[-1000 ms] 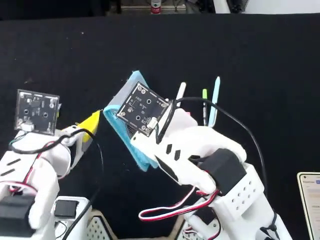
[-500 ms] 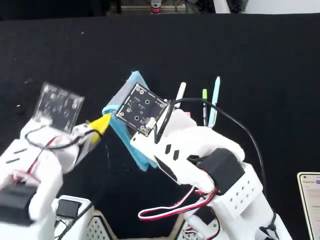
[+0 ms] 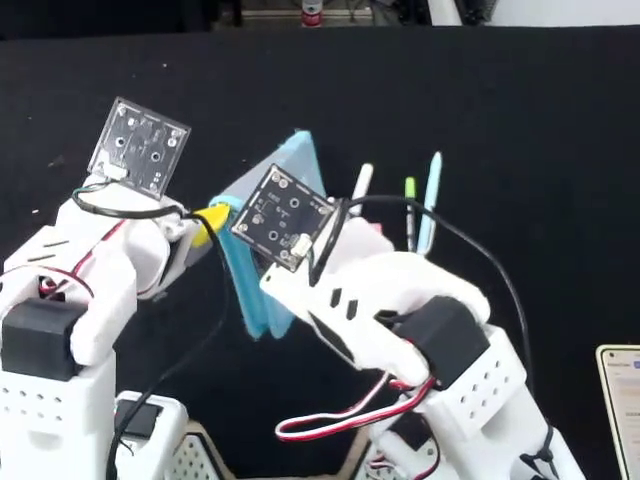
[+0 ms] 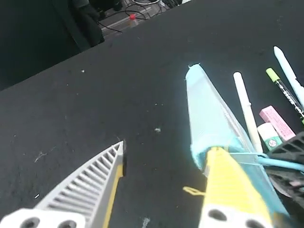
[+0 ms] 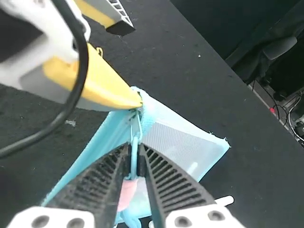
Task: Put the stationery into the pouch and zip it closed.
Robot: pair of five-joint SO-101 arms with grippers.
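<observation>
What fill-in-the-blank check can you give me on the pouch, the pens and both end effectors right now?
1. The right end effector is ____ on the pouch's zipper pull.
2. The left end effector is ____, its yellow finger at the pouch's corner.
3. The white pen, green pen and light blue pen lie ____ the pouch, on the table.
Missing words: shut; open; outside.

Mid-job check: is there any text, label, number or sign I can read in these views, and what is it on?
No text is legible.
green pen: dark print along the barrel, too small to read.
pink eraser and green-and-white eraser: labels too blurred.
sheet at the high view's right edge: lines of print, too small.
pouch: no print visible.
</observation>
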